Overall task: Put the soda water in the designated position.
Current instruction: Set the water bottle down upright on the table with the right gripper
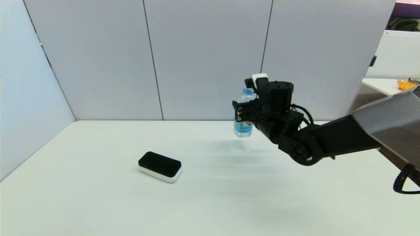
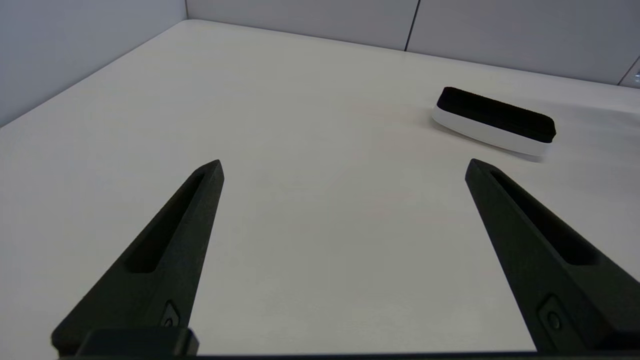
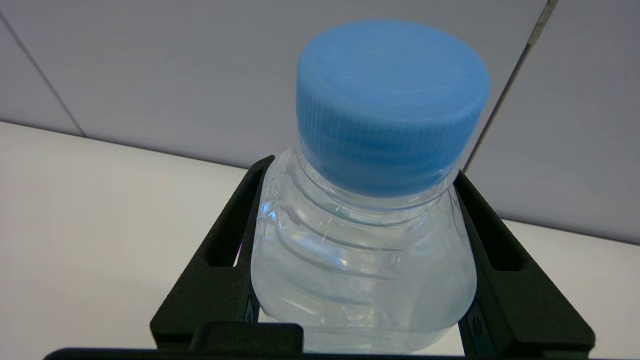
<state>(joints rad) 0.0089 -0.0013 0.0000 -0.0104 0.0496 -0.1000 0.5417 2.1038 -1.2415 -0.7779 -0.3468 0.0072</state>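
The soda water (image 1: pixel 243 126) is a small clear bottle with a light-blue cap and label, held upright in the air above the table's far middle. My right gripper (image 1: pixel 242 113) is shut on its body, reaching in from the right. In the right wrist view the soda water (image 3: pixel 365 260) fills the space between both fingers (image 3: pixel 220 250), cap up. My left gripper (image 2: pixel 345 167) is open and empty, low over the near left of the table, out of the head view.
A flat white block with a black top (image 1: pixel 160 166) lies on the white table (image 1: pixel 82 203), left of the bottle; the same block (image 2: pixel 495 121) shows in the left wrist view. Grey partition walls (image 1: pixel 203 55) close the back and left.
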